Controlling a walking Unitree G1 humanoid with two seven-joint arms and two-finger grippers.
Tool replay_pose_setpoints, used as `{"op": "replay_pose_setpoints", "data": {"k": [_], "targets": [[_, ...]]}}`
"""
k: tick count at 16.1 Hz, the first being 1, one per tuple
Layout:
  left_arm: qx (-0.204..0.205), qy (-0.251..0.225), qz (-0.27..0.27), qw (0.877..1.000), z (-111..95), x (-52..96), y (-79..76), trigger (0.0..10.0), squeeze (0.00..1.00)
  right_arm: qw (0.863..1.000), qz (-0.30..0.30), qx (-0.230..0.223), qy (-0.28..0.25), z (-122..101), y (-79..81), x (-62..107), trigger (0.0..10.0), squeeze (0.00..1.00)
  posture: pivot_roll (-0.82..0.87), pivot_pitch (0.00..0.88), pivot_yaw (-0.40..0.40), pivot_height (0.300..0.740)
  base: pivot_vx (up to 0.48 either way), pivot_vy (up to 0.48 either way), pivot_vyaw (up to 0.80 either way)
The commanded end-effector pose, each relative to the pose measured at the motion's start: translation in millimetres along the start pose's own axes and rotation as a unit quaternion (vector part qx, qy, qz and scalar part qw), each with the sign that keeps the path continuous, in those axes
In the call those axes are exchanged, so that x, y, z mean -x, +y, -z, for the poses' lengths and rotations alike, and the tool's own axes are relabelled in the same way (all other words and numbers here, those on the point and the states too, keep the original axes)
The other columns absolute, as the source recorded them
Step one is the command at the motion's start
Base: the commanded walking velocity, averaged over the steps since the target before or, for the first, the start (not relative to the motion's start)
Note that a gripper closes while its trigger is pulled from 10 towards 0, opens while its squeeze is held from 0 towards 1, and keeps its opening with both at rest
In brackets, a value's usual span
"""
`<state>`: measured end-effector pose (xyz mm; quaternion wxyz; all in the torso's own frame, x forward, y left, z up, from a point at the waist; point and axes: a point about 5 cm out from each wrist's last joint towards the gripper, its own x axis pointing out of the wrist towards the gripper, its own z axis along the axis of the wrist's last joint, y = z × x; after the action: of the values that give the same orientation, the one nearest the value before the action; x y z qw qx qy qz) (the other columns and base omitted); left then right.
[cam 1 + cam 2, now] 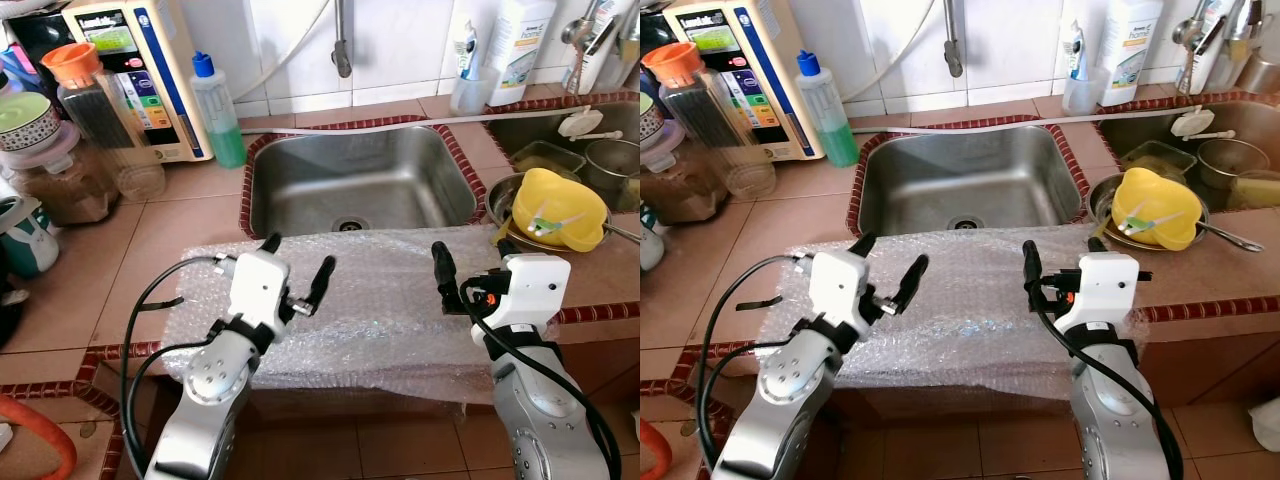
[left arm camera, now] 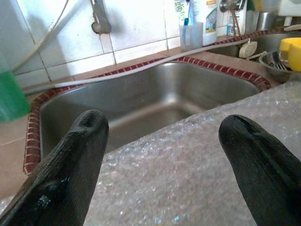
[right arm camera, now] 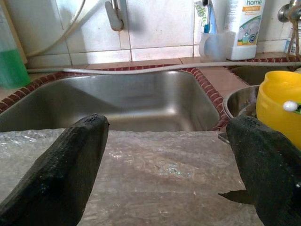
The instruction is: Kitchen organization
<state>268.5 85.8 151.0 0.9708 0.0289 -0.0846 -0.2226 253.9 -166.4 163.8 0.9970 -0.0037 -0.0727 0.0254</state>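
Both hands, the left hand (image 1: 297,266) and the right hand (image 1: 468,265), hover with fingers apart above the bubble wrap (image 1: 380,300), which stretches sideways under them, equally near to both.

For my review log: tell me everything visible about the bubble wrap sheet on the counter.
The bubble wrap sheet is clear, wrinkled plastic lying flat on the tiled counter just in front of the steel sink. Its near edge droops over the counter's front. The left gripper and right gripper hover above it, both open.
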Motion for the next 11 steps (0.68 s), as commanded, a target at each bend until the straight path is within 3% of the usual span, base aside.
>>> {"op": "replay_pose_setpoints", "data": {"k": [1,9,11], "targets": [[0.003,0.004,0.000,1.000,2.3,-0.7,1.7,10.0,0.00,1.000,-0.001,0.000,-0.006,-3.5,1.0,-1.7,10.0,1.00,-0.25,0.115,0.128,0.740,0.000,0.000,0.00],[0.004,0.001,0.011,1.000,3.3,-3.3,1.4,10.0,0.00,1.000,-0.013,0.023,-0.013,-6.7,6.5,-4.4,10.0,1.00,-0.25,0.116,0.125,0.740,0.000,0.000,0.00],[0.005,0.002,0.009,1.000,3.7,-3.3,1.9,10.0,0.00,0.999,-0.016,0.025,-0.011,-6.0,6.9,-5.2,10.0,1.00,-0.25,0.115,0.123,0.740,0.000,0.000,-0.79]]}}
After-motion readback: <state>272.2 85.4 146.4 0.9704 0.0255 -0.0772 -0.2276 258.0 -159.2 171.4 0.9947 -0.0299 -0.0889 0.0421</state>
